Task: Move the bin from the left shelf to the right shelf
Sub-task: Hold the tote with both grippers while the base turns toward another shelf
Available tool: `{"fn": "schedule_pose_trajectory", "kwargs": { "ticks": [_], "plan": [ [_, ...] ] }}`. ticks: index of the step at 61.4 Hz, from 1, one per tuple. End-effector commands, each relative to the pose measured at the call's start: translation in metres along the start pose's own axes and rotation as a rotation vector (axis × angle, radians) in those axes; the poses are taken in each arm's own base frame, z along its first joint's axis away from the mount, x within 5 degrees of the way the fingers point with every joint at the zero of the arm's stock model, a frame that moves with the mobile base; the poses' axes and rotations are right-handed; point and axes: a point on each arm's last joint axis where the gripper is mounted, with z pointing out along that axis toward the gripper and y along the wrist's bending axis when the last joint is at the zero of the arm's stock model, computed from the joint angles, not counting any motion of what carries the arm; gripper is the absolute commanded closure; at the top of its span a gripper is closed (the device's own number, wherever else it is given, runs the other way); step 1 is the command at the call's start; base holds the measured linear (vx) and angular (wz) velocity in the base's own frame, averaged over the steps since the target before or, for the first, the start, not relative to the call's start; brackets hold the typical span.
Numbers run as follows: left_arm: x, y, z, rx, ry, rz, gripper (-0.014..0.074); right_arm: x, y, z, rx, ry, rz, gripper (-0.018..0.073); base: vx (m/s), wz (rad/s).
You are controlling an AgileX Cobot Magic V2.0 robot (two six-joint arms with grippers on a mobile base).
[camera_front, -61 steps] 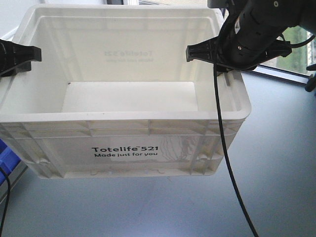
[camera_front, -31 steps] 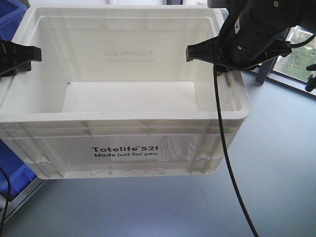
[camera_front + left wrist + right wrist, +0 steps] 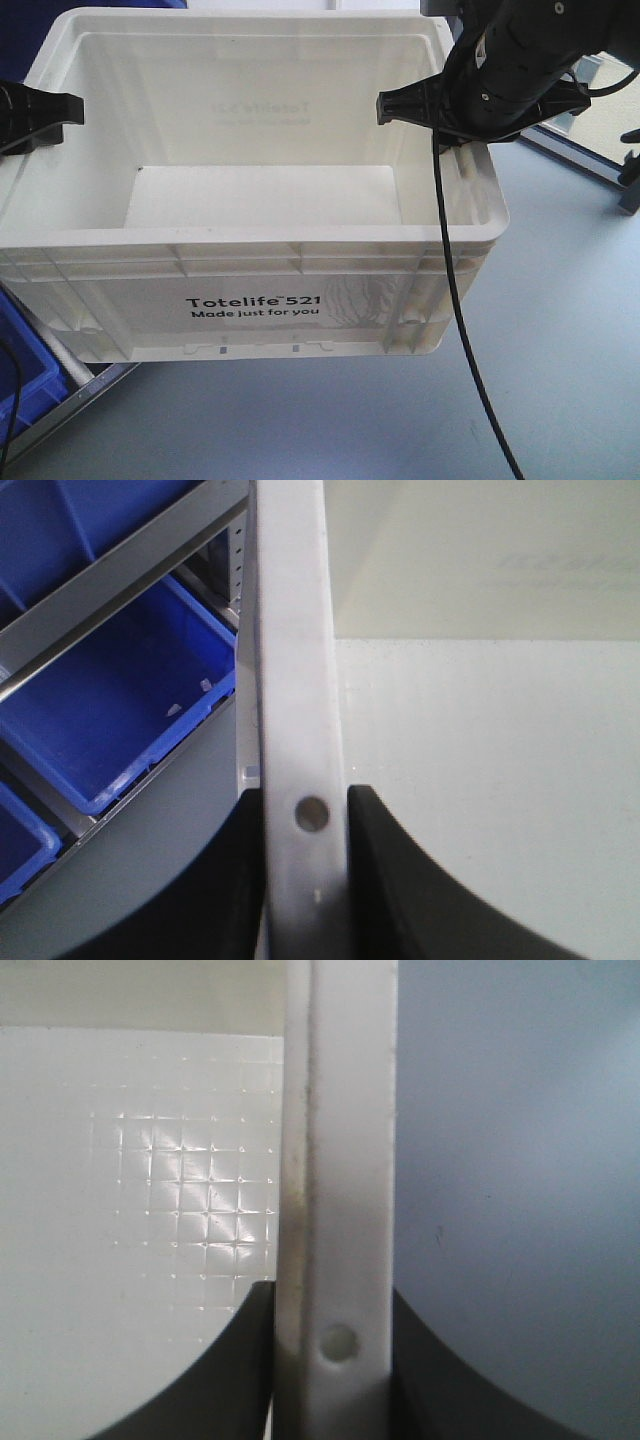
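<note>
Exterior front-facing view: the white bin [image 3: 250, 260] is hanging, long axis running from left fingers [image 3: 45, 108] to right fingers [image 3: 405, 105], each pair clamping an end wall's rim.

The left gripper [image 3: 305, 880] and the right gripper [image 3: 335, 1360] are holding the bin [image 3: 250, 290] at opposite rims; a smaller bin [image 3: 110, 710] is lying to its left.

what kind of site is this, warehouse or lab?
Probably a storeroom or warehouse-style test bay: a metal shelf rack holding blue bins, a white tote of the stackable storage kind, and a plain grey floor.
</note>
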Motion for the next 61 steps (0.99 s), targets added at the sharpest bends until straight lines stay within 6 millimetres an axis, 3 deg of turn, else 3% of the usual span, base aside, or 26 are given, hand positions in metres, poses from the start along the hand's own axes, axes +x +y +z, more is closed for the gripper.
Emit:
{"fn": "schedule_pose_trajectory", "kwargs": {
  "ticks": [1,61],
  "plan": [
    [-0.0212,-0.0063,-0.0268,0.033,-0.206,0.030,0.0505,-0.0145,-0.0138,-0.0299,0.043,-0.172,-0.028,0.0549,0.02,0.36],
    [-0.0212,-0.0063,-0.0268,0.033,-0.206,0.030,0.0505,-0.0146,-0.0138,-0.0299,0.043,-0.173,-0.029,0.0549,-0.02,0.33]
  ]
}}
